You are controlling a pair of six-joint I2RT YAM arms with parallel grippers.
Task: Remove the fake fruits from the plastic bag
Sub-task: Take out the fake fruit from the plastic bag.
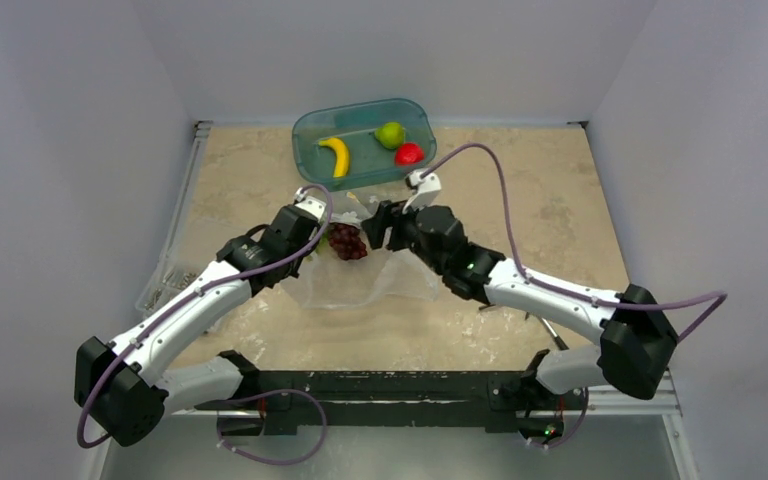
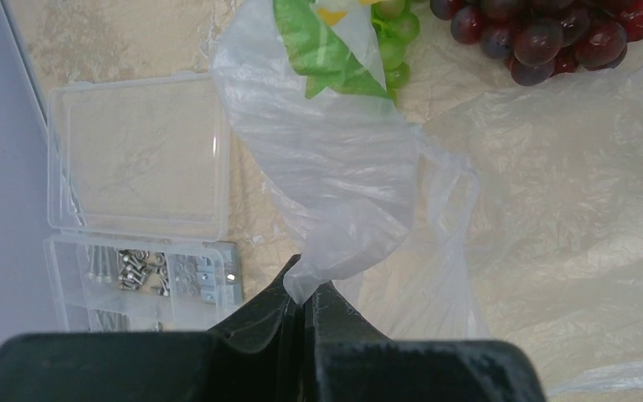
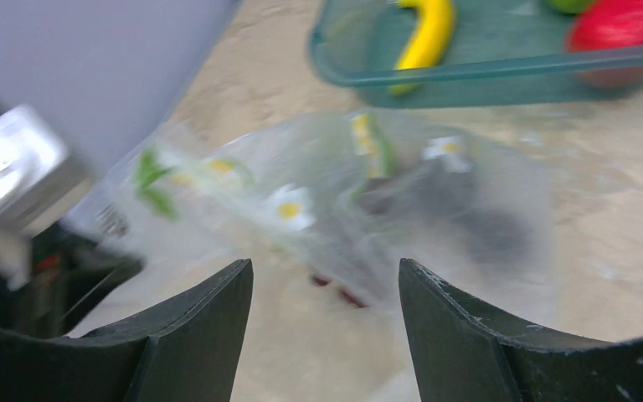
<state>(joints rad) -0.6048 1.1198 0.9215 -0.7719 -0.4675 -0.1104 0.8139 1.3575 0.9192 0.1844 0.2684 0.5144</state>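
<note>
The clear plastic bag (image 1: 360,285) lies crumpled mid-table between both arms. My left gripper (image 2: 306,289) is shut on a bunched fold of the bag (image 2: 335,193) and holds it up. A dark purple grape bunch (image 1: 347,241) lies on the bag's film (image 2: 544,29), and green grapes (image 2: 395,38) show behind the lifted fold. My right gripper (image 3: 325,272) is open and empty, just right of the purple grapes, facing the bag (image 3: 343,193). The yellow banana (image 1: 337,155) and the green apple (image 1: 390,134) lie in the teal tub (image 1: 310,130).
A red round fruit (image 1: 409,154) is in the tub too. A flat clear box of metal parts (image 2: 134,268) lies open at the table's left edge (image 1: 165,285). Grey walls close in the table on three sides.
</note>
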